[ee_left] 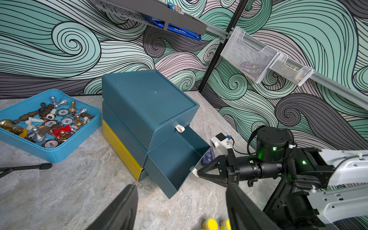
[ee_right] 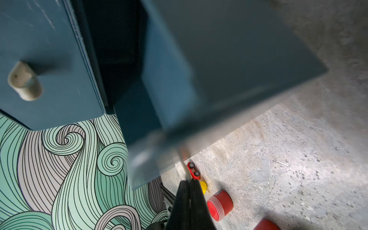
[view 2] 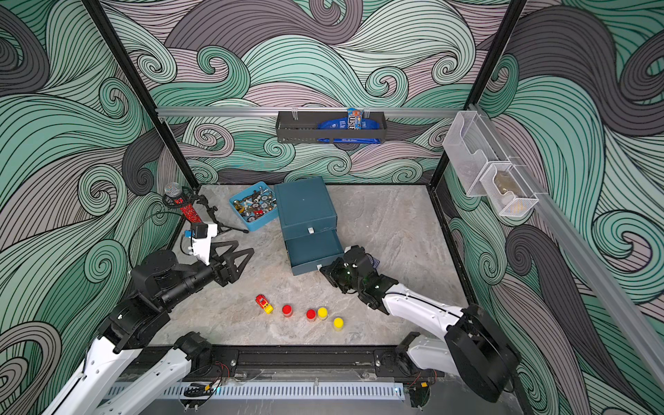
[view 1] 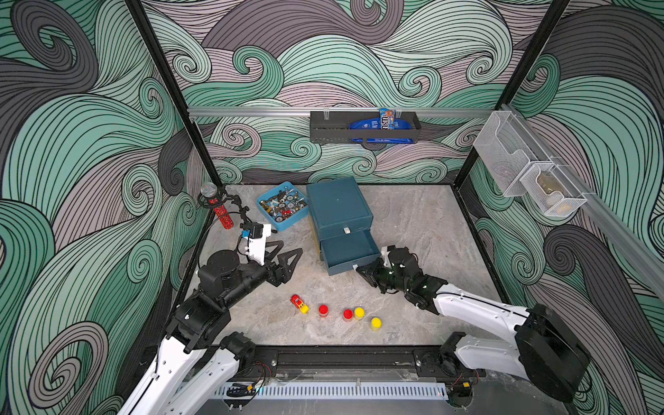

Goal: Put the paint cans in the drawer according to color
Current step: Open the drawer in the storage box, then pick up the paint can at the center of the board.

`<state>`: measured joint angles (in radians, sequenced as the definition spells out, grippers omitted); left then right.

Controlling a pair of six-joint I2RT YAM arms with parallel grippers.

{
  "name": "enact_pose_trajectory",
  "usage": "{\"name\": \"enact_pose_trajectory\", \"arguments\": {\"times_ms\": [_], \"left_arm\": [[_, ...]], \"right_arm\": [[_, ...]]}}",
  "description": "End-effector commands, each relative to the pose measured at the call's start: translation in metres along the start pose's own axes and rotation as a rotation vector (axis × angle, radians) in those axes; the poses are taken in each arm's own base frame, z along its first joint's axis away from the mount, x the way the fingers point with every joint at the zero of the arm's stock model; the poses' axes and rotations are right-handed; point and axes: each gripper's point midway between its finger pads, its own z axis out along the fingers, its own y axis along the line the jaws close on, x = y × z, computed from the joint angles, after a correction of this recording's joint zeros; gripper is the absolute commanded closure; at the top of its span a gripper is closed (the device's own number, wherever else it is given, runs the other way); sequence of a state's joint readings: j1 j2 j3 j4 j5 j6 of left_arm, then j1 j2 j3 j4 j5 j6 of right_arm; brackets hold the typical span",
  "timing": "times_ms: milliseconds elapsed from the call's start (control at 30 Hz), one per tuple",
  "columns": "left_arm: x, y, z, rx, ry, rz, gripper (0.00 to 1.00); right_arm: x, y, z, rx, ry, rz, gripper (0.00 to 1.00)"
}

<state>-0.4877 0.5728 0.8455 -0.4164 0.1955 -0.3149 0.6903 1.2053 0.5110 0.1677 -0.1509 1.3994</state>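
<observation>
Right pincer (ee_left: 199, 172) clamped on the drawer tab (ee_left: 194, 171), drawer-opening step; left pincer (view 1: 290, 248) parted, empty; a red paint can (view 1: 323, 309) is to be fetched next.

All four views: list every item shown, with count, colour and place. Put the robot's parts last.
red paint cans: two, red lids, front of the table
yellow paint cans: two, yellow lids, same row, one next to a red can
toy car: one, red and yellow, at the row's end nearest the left arm
drawer: one cabinet, dark teal, mid-rear of the table, middle drawer pulled out
tray: one, light blue, beside the drawer, holding chess pieces and chips
card box: one, dark blue, beside the open drawer
microphone: one, red glitter, on a black stand in the rear corner
shelf: one, black, back wall, holding blue packets
mesh baskets: two, white, side wall
left gripper: open, empty
right gripper: shut on the pull tab
</observation>
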Motion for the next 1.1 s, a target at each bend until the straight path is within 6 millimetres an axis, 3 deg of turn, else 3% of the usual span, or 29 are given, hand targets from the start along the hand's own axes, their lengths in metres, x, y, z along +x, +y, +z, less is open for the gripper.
{"name": "enact_pose_trajectory", "arguments": {"times_ms": [0,67,100,200,233,300,433,633,767,900,1067], "left_arm": [[-0.004,-0.005,0.003,0.028,-0.018,-0.004,0.27],[-0.003,-0.005,0.004,0.033,-0.017,-0.006,0.27],[-0.003,-0.005,0.005,0.034,-0.015,-0.009,0.27],[-0.004,-0.006,0.005,0.036,-0.016,-0.007,0.27],[-0.004,-0.006,0.004,0.036,-0.018,-0.006,0.27],[-0.006,-0.006,0.004,0.035,-0.019,-0.001,0.27],[-0.008,-0.007,0.003,0.034,-0.023,0.001,0.27],[-0.01,-0.007,0.004,0.032,-0.03,0.005,0.27],[-0.013,-0.007,0.005,0.028,-0.038,0.008,0.26],[-0.016,-0.006,0.005,0.023,-0.046,0.006,0.26],[-0.015,-0.006,0.004,0.021,-0.042,-0.002,0.26]], "right_arm": [[0.007,-0.022,-0.006,0.072,0.014,0.023,1.0],[0.006,-0.023,-0.006,0.074,0.01,0.02,1.0],[0.006,-0.023,-0.006,0.072,0.011,0.013,0.94],[0.003,-0.02,-0.013,0.098,-0.004,-0.051,0.47],[0.0,-0.019,-0.018,0.115,-0.018,-0.103,0.4],[-0.004,-0.016,-0.029,0.153,-0.036,-0.235,0.39],[-0.003,-0.019,-0.051,0.226,-0.025,-0.588,0.53],[0.051,-0.036,-0.055,0.37,0.131,-1.056,0.54],[0.078,-0.054,-0.047,0.433,0.195,-1.169,0.49],[0.082,-0.072,-0.038,0.511,0.225,-1.17,0.41],[0.087,-0.087,-0.023,0.581,0.262,-1.214,0.4]]}}
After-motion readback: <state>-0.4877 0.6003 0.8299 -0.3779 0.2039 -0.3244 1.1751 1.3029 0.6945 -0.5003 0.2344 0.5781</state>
